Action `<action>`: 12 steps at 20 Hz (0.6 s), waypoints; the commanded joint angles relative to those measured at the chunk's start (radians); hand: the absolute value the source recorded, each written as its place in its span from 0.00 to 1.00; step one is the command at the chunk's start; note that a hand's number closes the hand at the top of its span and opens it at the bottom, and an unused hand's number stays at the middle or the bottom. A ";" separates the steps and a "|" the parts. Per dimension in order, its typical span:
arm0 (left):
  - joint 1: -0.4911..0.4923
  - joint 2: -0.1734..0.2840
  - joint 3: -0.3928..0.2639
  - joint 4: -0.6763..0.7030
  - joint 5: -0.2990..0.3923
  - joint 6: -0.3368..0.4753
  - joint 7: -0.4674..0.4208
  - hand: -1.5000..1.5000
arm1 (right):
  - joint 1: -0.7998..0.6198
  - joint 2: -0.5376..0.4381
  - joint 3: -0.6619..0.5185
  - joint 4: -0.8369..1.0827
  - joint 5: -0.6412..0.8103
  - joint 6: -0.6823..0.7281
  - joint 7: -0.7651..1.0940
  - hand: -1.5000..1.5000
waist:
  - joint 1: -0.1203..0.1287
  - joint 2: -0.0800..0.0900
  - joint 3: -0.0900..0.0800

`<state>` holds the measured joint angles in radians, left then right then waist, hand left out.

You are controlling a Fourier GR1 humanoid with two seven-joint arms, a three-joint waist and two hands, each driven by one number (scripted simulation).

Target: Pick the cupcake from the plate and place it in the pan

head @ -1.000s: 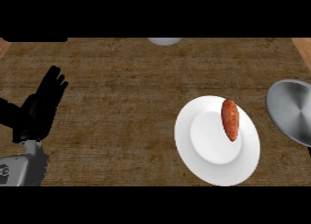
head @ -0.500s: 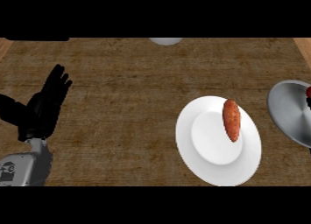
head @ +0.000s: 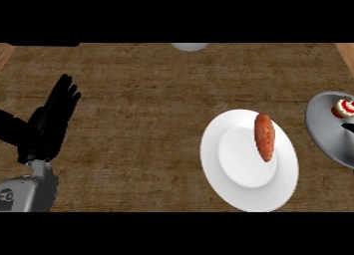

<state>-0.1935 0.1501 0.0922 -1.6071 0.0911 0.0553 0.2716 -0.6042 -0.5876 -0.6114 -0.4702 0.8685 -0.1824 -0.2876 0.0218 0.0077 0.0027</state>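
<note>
A brown wood-grain counter (head: 150,99) carries a white plate (head: 238,169) at centre-right and a grey pan (head: 334,144) at its right edge

I am at a kitchen counter (head: 150,99) of brown wood grain. A white plate (head: 238,174) and a grey pan (head: 330,134) sit before me.

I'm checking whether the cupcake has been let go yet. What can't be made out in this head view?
- Right hand: only a dark shape beside the cupcake at the right edge; fingers unreadable.
- Pan: cut off by the right edge.
- Pale round thing at the top edge: mostly cut off, unidentifiable.
</note>
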 commanded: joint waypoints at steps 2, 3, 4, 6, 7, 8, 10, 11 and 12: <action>0.024 -0.011 0.002 0.006 -0.007 0.003 -0.037 0.50 | -0.025 -0.025 -0.117 0.050 -0.149 0.012 -0.146 0.00 | -0.002 0.001 0.001; 0.011 0.005 0.026 0.036 0.008 -0.009 -0.040 0.50 | -0.015 -0.026 -0.137 0.021 -0.188 0.057 -0.145 0.00 | -0.018 -0.004 -0.001; 0.038 -0.012 -0.009 -0.015 -0.010 0.002 -0.022 0.50 | 0.008 -0.054 -0.171 0.029 -0.223 0.079 -0.180 0.00 | -0.017 -0.006 -0.001; 0.044 0.013 0.024 -0.002 0.007 -0.013 -0.031 0.50 | 0.029 -0.098 -0.233 0.020 -0.301 0.167 -0.210 0.00 | -0.028 -0.010 -0.001; -0.003 -0.004 0.022 0.019 0.001 0.013 -0.019 0.50 | 0.025 -0.107 -0.255 0.043 -0.331 0.208 -0.210 0.00 | -0.030 -0.007 -0.001; 0.015 0.049 0.065 0.007 0.036 -0.029 -0.002 0.50 | 0.047 -0.133 -0.285 0.037 -0.365 0.247 -0.207 0.00 | -0.033 -0.010 -0.002; 0.006 0.016 0.041 0.049 0.013 -0.008 -0.024 0.50 | 0.093 -0.184 -0.325 0.062 -0.414 0.332 -0.243 0.00 | -0.039 -0.007 -0.001; 0.025 0.006 0.023 -0.012 0.009 0.006 0.016 0.50 | 0.141 -0.182 -0.343 0.071 -0.441 0.378 -0.277 0.00 | -0.037 -0.011 -0.001; 0.016 0.034 0.052 0.006 0.029 -0.020 0.004 0.50 | 0.183 -0.203 -0.356 0.072 -0.461 0.429 -0.316 0.00 | -0.040 -0.010 -0.001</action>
<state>-0.1750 0.1666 0.1252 -1.6009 0.1065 0.0468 0.2660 -0.5154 -0.7369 -0.8966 -0.4167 0.5023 0.1052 -0.5191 -0.0099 -0.0007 0.0012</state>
